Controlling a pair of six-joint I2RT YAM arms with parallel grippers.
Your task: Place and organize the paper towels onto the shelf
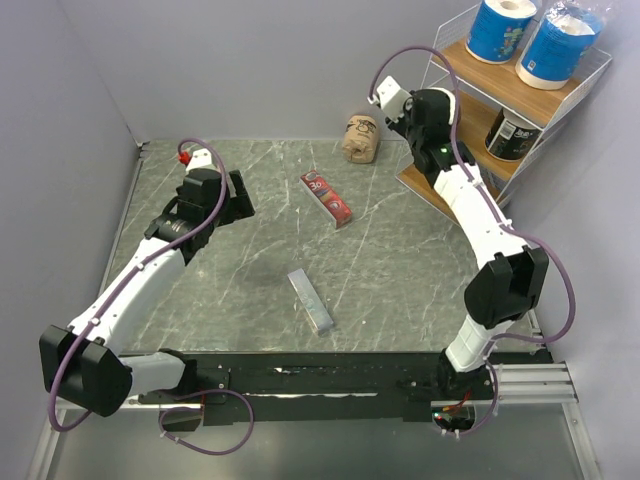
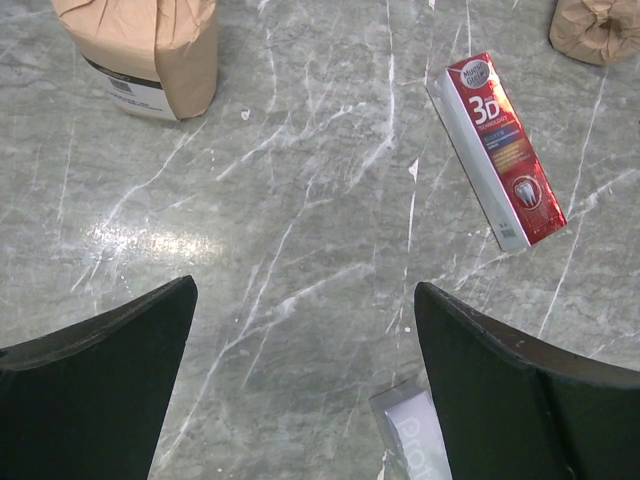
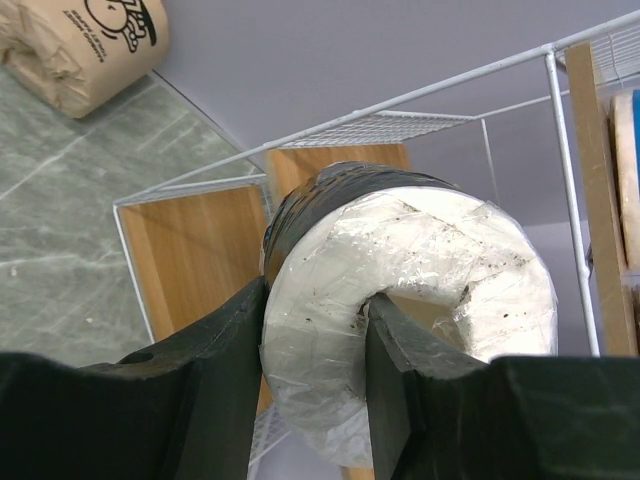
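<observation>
The right pincer (image 3: 315, 335) is clenched on a black roll (image 3: 400, 290) of paper towel. One finger is pushed into the hollow core and the other presses the outside, so it pinches only the roll's soft wall. The roll hangs in the air right at the shelf (image 3: 190, 240), with a wooden board behind it and a wire rail (image 3: 400, 100) above; which tier this is cannot be told. Its white, plastic-covered flat end faces the wrist camera. Its long axis runs away from that camera, roughly in line with the fingers, toward the shelf, leaning slightly up and left in that view. Likely troubles: the slick wrap and squashy wall could let the roll swing or slide off the fingers. A roll going in end-first may also catch the wire rail, or tip on release and roll off the board. The left pincer (image 2: 305, 330) is released, fingers wide apart above the tabletop (image 2: 300, 200), near a tan roll (image 2: 150, 55).
</observation>
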